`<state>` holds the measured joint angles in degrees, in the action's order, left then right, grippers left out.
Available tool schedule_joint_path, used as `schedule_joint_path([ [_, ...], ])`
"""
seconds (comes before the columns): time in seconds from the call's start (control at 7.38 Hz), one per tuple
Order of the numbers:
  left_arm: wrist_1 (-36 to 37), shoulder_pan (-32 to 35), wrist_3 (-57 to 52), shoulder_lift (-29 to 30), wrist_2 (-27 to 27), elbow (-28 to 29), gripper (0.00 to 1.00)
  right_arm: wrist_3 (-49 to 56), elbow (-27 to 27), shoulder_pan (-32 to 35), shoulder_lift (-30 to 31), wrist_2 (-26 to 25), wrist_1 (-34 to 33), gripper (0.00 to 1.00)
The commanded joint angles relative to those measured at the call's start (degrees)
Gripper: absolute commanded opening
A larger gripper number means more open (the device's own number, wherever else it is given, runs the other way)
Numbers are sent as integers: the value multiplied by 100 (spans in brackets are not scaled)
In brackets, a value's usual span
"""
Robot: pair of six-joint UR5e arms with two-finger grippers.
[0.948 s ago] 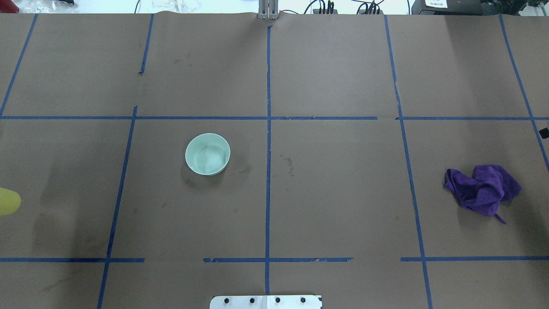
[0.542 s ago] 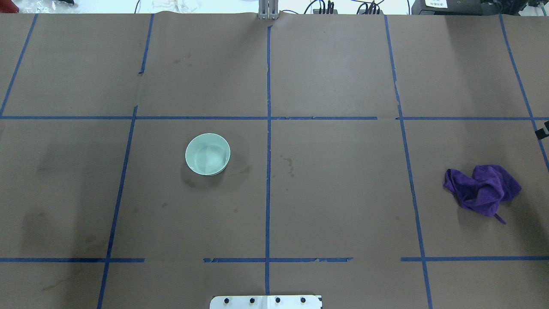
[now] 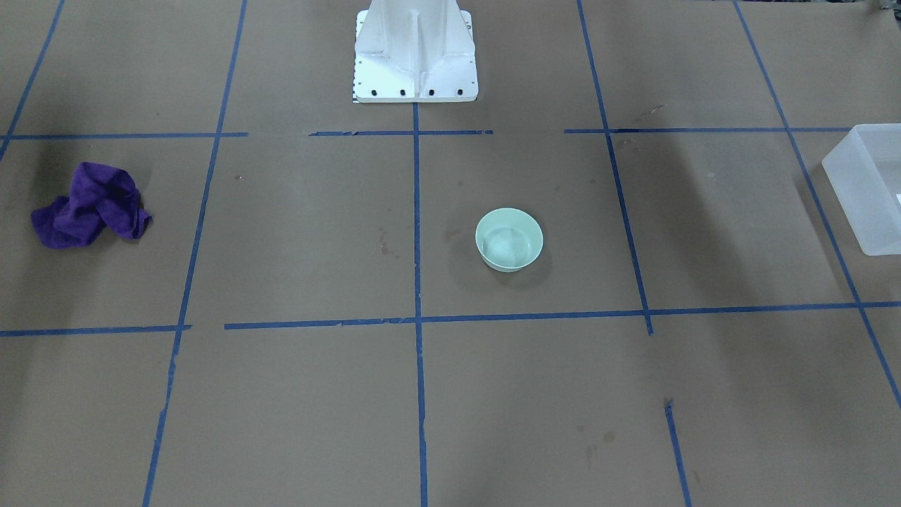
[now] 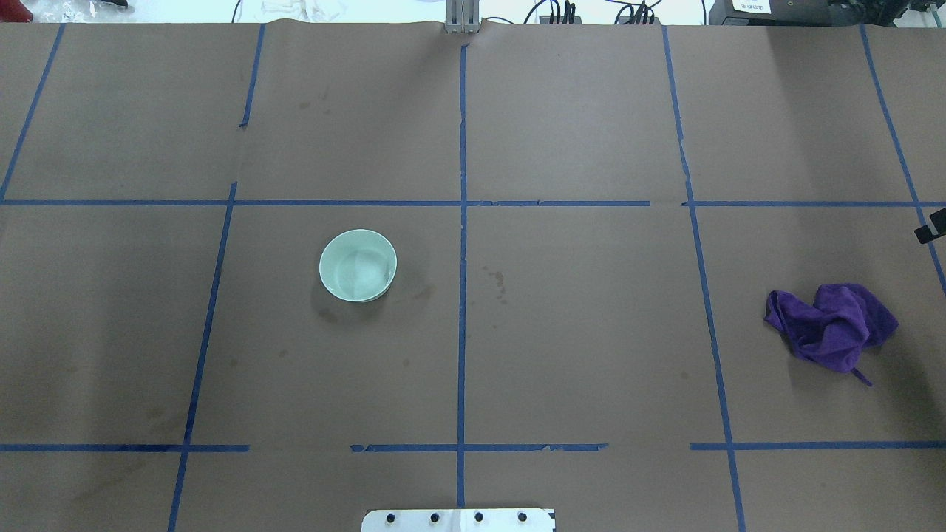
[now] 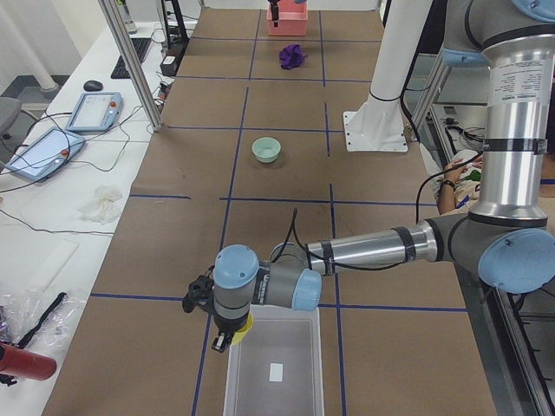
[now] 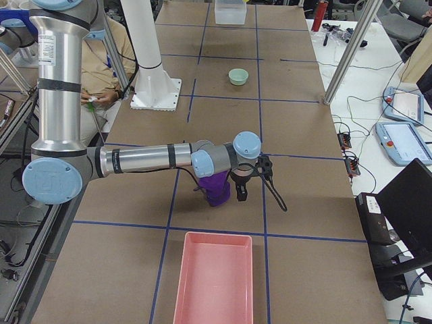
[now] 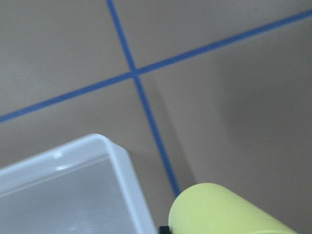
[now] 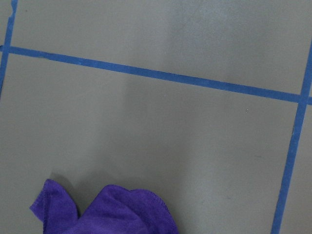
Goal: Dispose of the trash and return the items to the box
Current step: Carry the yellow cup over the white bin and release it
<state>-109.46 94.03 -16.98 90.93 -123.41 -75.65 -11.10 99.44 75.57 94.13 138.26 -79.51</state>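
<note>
Since the earlier overhead shot the yellow cup [image 7: 224,209] has gone from that view's left edge. The dark sliver of the right gripper [image 6: 241,191] at its right edge has crept a little further in. Bowl and cloth have not shifted. You'll find the cup at the left gripper [image 5: 224,336], clear of the table and hanging just beside a corner of the box [image 7: 122,165]. It is over brown paper, not yet inside the walls. The fingers are hidden behind the cup in the wrist view, but the cup is carried in their grip. The box sits open side up at the table's end on the robot's left. The mint-green bowl [image 4: 358,264] stands upright and alone near table centre, just left of the middle tape line and well apart from the box. The right gripper points down above the table, just beside the crumpled purple cloth [image 4: 831,325]. You cannot tell from these views whether its fingers are wide or narrow. A pink tray [image 6: 181,283] lies beyond the cloth at the robot's right end of the table.
</note>
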Motion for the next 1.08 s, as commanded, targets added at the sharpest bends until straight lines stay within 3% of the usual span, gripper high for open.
schedule_joint_path([
  [0.0,814,99,-165,154,28,648,0,3,-4,-51,0,-1,-3,100],
  [0.14,1221,98,-174,83,-286,630,0,3,13,-51,0,-1,6,100],
  [0.41,1225,81,-226,-478,-605,156,0,-15,14,-51,17,17,171,100],
  [0.95,-40,11,-191,-568,-772,735,0,2,22,-59,53,17,181,100],
])
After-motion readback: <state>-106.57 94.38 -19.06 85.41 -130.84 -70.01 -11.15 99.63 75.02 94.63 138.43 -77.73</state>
